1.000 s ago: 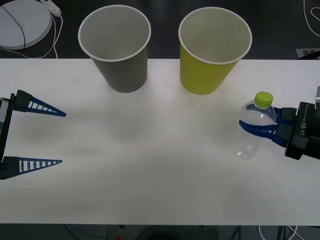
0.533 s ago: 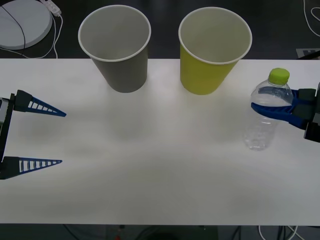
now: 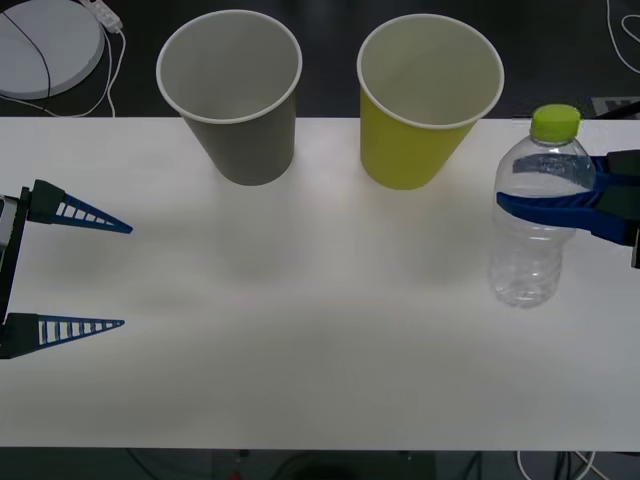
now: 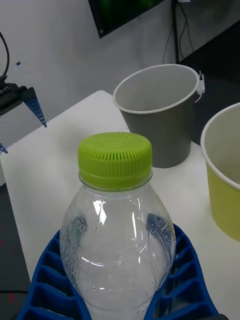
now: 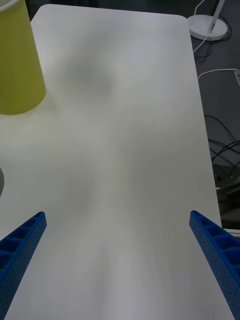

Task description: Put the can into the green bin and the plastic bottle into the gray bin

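While the right pincer (image 3: 548, 198) squeezes the plastic bottle (image 3: 535, 215) at 3 o'clock above the desk (image 3: 300, 340) | empty, light, squishy, slippery: hold its shoulder gently | left pincer (image 3: 75, 270) wide apart at 9 o'clock

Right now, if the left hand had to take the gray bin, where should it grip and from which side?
Probably the white rolled rim of the gray bin, from above: one finger inside the open mouth, one outside. The tapered wall looks too wide to span. The left hand is open at the table's left.

Clear plastic bottle (image 3: 530, 225) upright near the tabletop's right edge; gray bin (image 3: 232, 95) and green bin (image 3: 425, 100) stand along the far edge.
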Controlling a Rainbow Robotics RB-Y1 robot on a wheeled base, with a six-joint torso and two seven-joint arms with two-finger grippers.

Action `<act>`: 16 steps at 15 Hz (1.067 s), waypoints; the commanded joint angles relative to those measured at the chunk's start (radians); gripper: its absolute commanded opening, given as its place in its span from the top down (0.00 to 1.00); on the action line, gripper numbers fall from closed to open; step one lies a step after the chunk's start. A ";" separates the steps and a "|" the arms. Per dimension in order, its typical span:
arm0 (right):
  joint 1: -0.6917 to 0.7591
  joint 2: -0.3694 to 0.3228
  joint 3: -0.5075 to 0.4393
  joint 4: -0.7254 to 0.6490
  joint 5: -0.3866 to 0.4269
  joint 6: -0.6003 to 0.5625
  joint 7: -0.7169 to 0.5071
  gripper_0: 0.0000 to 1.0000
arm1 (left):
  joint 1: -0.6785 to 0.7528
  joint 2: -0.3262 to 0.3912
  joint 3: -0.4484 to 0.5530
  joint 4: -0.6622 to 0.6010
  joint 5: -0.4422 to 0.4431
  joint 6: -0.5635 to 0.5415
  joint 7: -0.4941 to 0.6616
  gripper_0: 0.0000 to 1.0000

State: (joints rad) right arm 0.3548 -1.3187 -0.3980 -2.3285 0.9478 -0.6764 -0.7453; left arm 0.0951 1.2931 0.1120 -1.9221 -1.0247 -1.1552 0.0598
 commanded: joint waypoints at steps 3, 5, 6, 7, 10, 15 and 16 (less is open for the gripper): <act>-0.112 -0.057 -0.002 -0.045 0.131 -0.002 -0.258 1.00 | 0.000 0.000 0.000 0.000 0.000 0.000 0.000 0.00; -0.163 -0.089 0.001 -0.057 0.177 -0.005 -0.378 1.00 | 0.000 0.000 0.000 0.000 0.000 0.000 0.000 0.00; -0.189 -0.105 0.004 -0.058 0.181 -0.012 -0.414 1.00 | 0.000 0.000 0.000 0.000 0.000 0.000 0.000 0.00; -0.221 -0.120 0.008 -0.058 0.189 -0.031 -0.459 1.00 | 0.000 0.000 0.000 0.000 0.000 0.000 0.000 0.00; -0.346 -0.131 0.028 -0.032 0.201 -0.126 -0.529 1.00 | 0.000 0.000 0.000 0.000 0.000 0.000 0.000 0.00; -0.554 -0.137 0.195 0.044 0.204 -0.153 -0.528 1.00 | 0.000 0.000 0.000 0.000 0.000 0.000 0.000 0.00; -0.594 -0.137 0.231 0.060 0.204 -0.155 -0.528 1.00 | 0.000 0.000 0.000 0.000 0.000 0.000 0.000 0.00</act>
State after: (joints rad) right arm -0.2115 -1.4558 -0.1916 -2.2798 1.1517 -0.8303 -1.2737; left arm 0.0951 1.2931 0.1120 -1.9221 -1.0247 -1.1552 0.0598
